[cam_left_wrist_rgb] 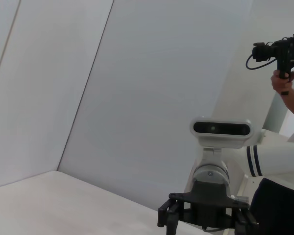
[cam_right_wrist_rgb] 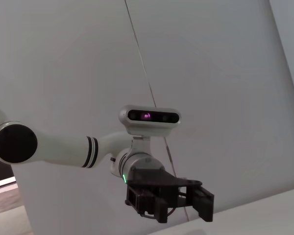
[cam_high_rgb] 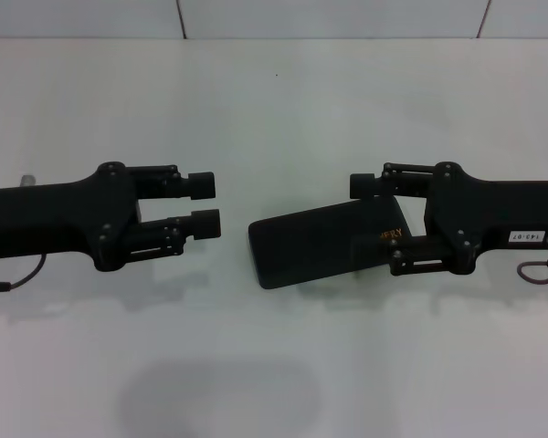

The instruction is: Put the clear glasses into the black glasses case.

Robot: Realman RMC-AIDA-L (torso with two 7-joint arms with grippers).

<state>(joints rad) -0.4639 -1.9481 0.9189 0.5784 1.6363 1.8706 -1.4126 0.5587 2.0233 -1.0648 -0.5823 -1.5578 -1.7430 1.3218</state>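
Black glasses case (cam_high_rgb: pixel 320 245) lies closed on the table (cam_high_rgb: pixel 274 109), no glasses showing; left gripper (cam_high_rgb: pixel 204 203) and right gripper (cam_high_rgb: pixel 363 219) hover spread, empty — looks done.

Black glasses case (cam_high_rgb: pixel 324 242) under right gripper (cam_high_rgb: pixel 365 219) (not touching)

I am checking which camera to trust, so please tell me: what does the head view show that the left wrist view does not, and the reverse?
Only the head view shows the flat black rectangular glasses case, closed on the white table, and the open left hand.

Only the left wrist view shows a person's hand holding a black camera.

Both show the right hand, and neither shows the clear glasses.
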